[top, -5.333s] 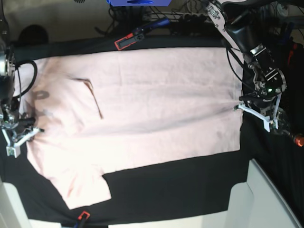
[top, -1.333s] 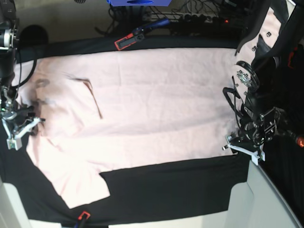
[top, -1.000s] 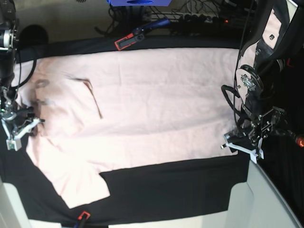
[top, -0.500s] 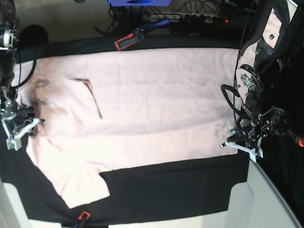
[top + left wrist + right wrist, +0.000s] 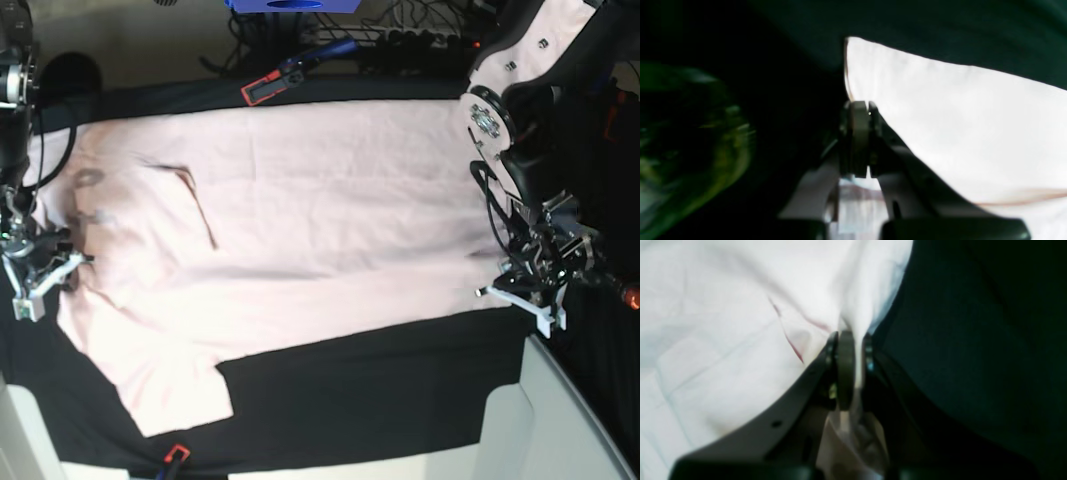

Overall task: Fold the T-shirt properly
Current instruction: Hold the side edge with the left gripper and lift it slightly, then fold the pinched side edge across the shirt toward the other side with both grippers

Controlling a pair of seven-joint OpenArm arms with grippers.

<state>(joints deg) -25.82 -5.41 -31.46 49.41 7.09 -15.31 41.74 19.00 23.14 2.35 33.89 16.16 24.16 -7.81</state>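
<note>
The T-shirt (image 5: 300,220) lies spread, plain side up, across the black-covered worktop (image 5: 370,390), hem toward the left gripper (image 5: 520,300) and shoulder end toward the right gripper (image 5: 40,275). One sleeve sticks out at the near edge.

In the left wrist view the left gripper's jaws are pressed together at the hem corner, but whether cloth sits between them cannot be told; the corner edge runs just beside the pads. In the right wrist view the right gripper's jaws are closed on a pinched ridge of shirt that puckers up between them.

The main risk, as I judge it, is an uneven pull. If the left pinch holds only a thin edge (or nothing at all), that corner will slip free once both arms lift, and the fold will come out skewed. The right pinch may catch just the top layer, leaving the under layer behind on the worktop. The loose sleeve could also trail and bunch under the fold, and dragging low might ruck the black cover.
</note>
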